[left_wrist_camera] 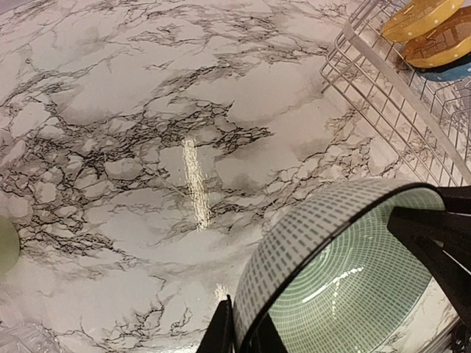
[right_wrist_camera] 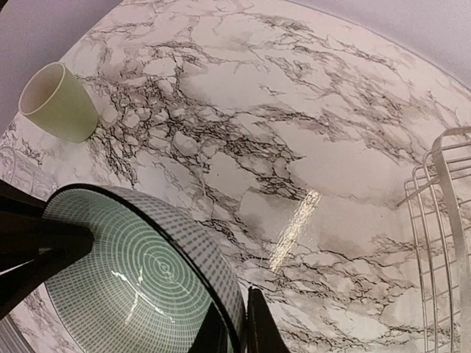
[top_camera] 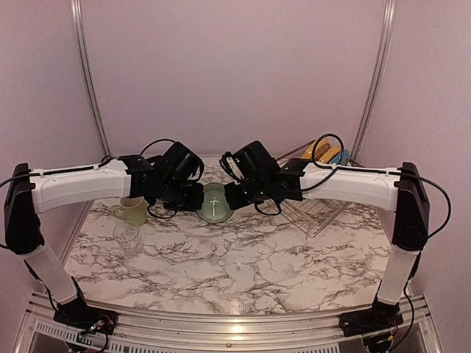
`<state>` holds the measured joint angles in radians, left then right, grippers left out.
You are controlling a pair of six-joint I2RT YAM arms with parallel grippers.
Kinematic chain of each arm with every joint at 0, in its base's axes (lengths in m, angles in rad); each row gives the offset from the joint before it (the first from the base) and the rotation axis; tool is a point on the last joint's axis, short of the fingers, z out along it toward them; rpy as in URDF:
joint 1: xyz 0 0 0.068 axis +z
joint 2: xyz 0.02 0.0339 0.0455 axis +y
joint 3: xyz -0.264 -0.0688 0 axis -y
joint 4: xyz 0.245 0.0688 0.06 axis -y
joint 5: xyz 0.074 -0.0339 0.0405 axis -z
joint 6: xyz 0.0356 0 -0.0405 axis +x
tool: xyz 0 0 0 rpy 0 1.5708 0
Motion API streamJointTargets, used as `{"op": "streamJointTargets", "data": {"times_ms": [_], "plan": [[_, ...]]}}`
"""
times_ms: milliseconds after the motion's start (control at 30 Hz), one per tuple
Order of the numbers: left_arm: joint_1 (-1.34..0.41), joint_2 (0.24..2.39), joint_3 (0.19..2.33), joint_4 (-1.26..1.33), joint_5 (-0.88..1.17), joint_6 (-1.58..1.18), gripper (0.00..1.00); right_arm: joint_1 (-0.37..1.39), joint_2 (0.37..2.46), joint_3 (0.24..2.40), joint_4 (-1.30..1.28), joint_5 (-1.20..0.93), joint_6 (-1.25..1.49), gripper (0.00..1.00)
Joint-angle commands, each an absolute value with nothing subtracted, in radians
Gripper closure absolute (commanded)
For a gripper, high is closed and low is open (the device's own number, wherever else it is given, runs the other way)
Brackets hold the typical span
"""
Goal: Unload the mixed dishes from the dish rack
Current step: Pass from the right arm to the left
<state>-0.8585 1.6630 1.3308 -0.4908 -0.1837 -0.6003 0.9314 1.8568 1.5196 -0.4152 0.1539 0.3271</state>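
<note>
My left gripper [left_wrist_camera: 241, 334]: fingers pinched on rim of small pale bowl [left_wrist_camera: 346, 294], one inside, one outside. My right gripper [right_wrist_camera: 237, 327]: likewise clamped, on opposite rim. Bowl tilted between both, over marble table [top_camera: 243, 272], just left of dish rack [top_camera: 316, 209]; can't tell whether it touches table. Pale green mug [top_camera: 132, 210] upright on table under my left arm, clear glass [top_camera: 126, 237] just nearer. At rack's far end, on edge: two yellow-orange dotted plates [left_wrist_camera: 423, 18], blue dotted plate [left_wrist_camera: 455, 71].

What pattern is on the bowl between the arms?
The bowl is pale green with rings of small dashes; best in the right wrist view.
</note>
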Motion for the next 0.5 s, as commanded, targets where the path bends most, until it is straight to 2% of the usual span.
{"op": "streamJointTargets", "data": {"times_ms": [0, 33, 100, 233, 300, 367, 467], "plan": [[-0.858, 1.676, 1.321, -0.501, -0.176, -0.592, 0.97, 0.933, 1.822, 1.523, -0.330, 0.112, 0.349, 0.84], [-0.854, 1.675, 1.320, -0.502, -0.178, -0.596, 1.00, 0.933, 1.823, 1.523, -0.331, 0.115, 0.350, 0.80], [-0.846, 1.674, 1.316, -0.506, -0.172, -0.603, 1.00, 0.933, 1.819, 1.523, -0.334, 0.123, 0.349, 0.65], [-0.803, 1.663, 1.292, -0.498, -0.136, -0.614, 1.00, 0.917, 1.793, 1.505, -0.336, 0.144, 0.360, 0.31], [-0.778, 1.657, 1.281, -0.497, -0.124, -0.613, 1.00, 0.905, 1.770, 1.489, -0.333, 0.157, 0.360, 0.20], [-0.748, 1.657, 1.277, -0.505, -0.117, -0.612, 1.00, 0.890, 1.745, 1.471, -0.332, 0.165, 0.360, 0.15], [-0.687, 1.667, 1.278, -0.518, -0.095, -0.612, 1.00, 0.860, 1.709, 1.447, -0.336, 0.168, 0.364, 0.14]]}}
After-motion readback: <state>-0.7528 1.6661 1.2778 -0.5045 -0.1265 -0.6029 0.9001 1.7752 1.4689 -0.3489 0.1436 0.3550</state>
